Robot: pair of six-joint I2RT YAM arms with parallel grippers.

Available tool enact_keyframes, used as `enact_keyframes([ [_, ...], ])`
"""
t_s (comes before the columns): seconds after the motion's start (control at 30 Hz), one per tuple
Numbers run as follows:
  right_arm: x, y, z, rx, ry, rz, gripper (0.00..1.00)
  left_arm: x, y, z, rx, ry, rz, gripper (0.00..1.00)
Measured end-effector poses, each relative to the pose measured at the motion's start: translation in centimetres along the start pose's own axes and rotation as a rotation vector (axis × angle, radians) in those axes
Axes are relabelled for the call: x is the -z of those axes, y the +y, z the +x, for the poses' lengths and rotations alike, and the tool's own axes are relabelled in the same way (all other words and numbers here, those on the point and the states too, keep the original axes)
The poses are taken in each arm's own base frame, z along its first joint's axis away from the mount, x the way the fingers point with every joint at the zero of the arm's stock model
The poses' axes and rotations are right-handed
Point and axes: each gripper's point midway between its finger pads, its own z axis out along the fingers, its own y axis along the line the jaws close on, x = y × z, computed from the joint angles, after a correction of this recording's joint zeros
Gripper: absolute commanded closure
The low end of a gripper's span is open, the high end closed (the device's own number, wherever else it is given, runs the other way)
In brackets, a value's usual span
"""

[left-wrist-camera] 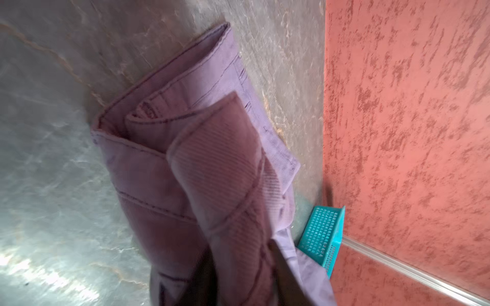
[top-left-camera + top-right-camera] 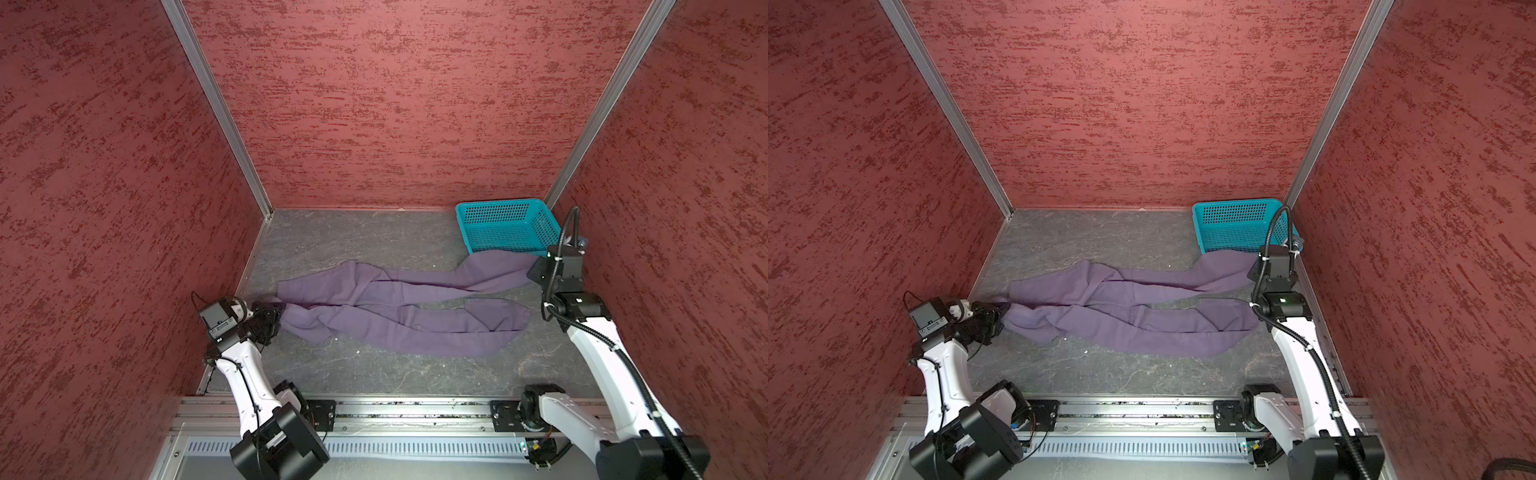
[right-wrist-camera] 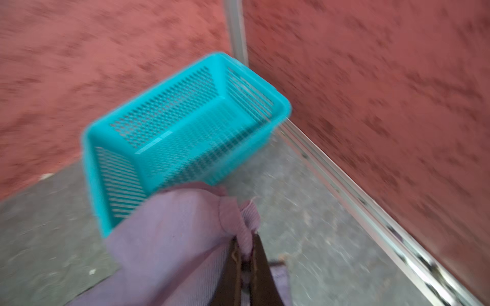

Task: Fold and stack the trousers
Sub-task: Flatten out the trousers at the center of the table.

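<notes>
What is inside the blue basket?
Nothing shows inside the basket, only its bare mesh bottom. The trousers lie outside but cover its near corner, so that bit is hidden.

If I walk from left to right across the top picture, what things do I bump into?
left claw → trousers → teal basket
</notes>
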Motion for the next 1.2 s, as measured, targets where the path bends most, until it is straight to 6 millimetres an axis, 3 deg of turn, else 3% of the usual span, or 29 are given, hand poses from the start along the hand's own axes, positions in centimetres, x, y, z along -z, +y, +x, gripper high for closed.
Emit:
enact_keyframes([
  [0.03,-0.4,-1.4,0.7,-0.022,0.016,0.035,1.00,0.0,0.1,0.1,-0.001,0.000,-0.007,0.00],
  [0.17,-1.0,-5.8,1.7,-0.146,0.029,0.121,1.00,0.2,0.7,0.5,0.024,0.012,-0.031,0.01],
  [0.33,-0.7,-8.9,0.0,-0.280,-0.030,0.168,1.00,1.6,-0.5,-0.6,0.017,-0.034,-0.037,0.01],
  [0.47,-1.1,-10.9,-0.3,-0.402,-0.050,0.183,1.00,2.9,-1.7,-2.2,0.010,-0.104,-0.013,0.01],
  [0.6,-2.5,-12.1,2.0,-0.513,-0.014,0.168,1.00,2.8,-1.6,-3.1,0.035,-0.140,-0.018,0.01],
  [0.7,-3.8,-11.9,4.3,-0.554,0.058,0.145,1.00,2.2,-1.4,-4.0,0.050,-0.154,-0.033,0.01],
  [0.87,-4.4,-10.9,4.3,-0.569,0.075,0.085,1.00,-0.7,-0.8,-4.6,0.048,-0.112,-0.086,0.02],
  [0.9,-4.3,-10.7,4.0,-0.569,0.066,0.076,1.00,-1.4,-0.8,-4.5,0.043,-0.097,-0.099,0.10],
  [1.0,-4.0,-10.5,3.3,-0.569,0.040,0.057,1.00,-3.6,-0.9,-4.0,0.019,-0.057,-0.129,0.68],
  [1.03,-4.0,-10.5,3.1,-0.570,0.033,0.052,1.00,-4.3,-1.0,-3.7,0.008,-0.044,-0.133,0.82],
  [1.1,-4.0,-10.3,2.9,-0.570,0.026,0.038,1.00,-5.6,-1.4,-3.4,-0.015,-0.023,-0.142,0.97],
  [1.2,-4.1,-10.0,2.7,-0.574,0.024,0.018,1.00,-7.7,-2.8,-3.6,-0.047,0.001,-0.151,1.00],
])
